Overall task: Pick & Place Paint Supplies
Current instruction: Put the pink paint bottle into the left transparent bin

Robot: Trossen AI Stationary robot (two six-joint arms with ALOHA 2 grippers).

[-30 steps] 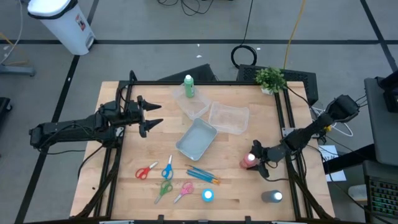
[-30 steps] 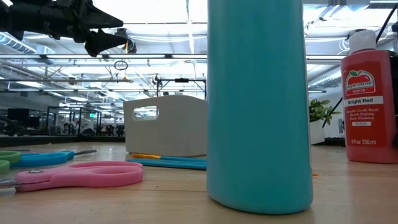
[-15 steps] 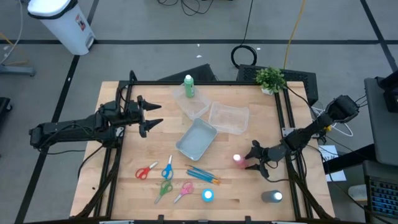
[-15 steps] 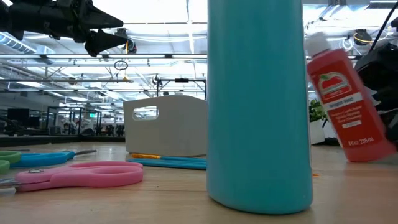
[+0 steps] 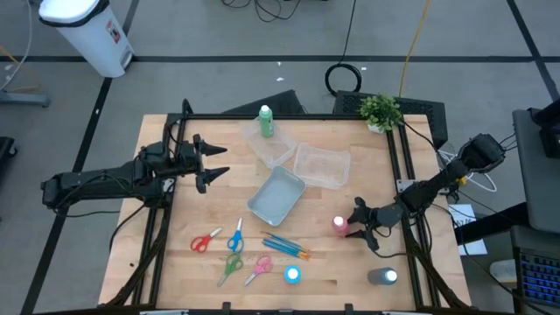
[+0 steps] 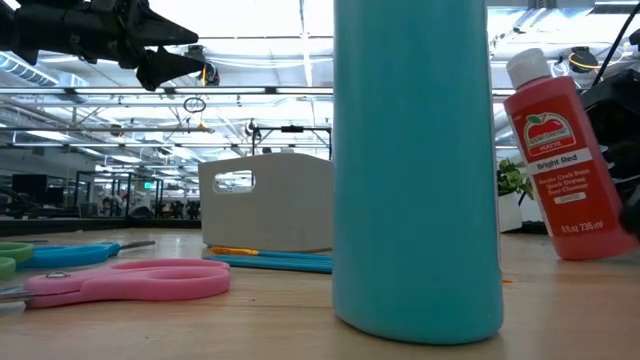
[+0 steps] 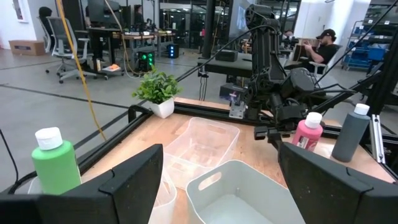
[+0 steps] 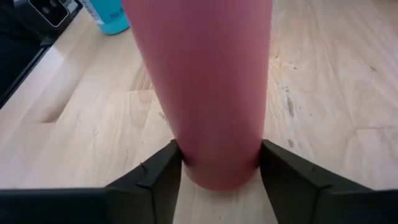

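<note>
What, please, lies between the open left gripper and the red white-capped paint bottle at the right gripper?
In the high view, between the left gripper and the red bottle lies the pale blue-grey rectangular tub.

Both arms are dark, near-black, built of slim tubular links joined by bulkier rounded joint housings. The left claw (image 5: 213, 165) ends in two pointed, tapering black fingers with angular, faceted bodies. The right claw (image 5: 357, 222) has matching matte black fingers (image 8: 155, 180) with bevelled edges. Thin dark cables trail from the right arm's base.
</note>
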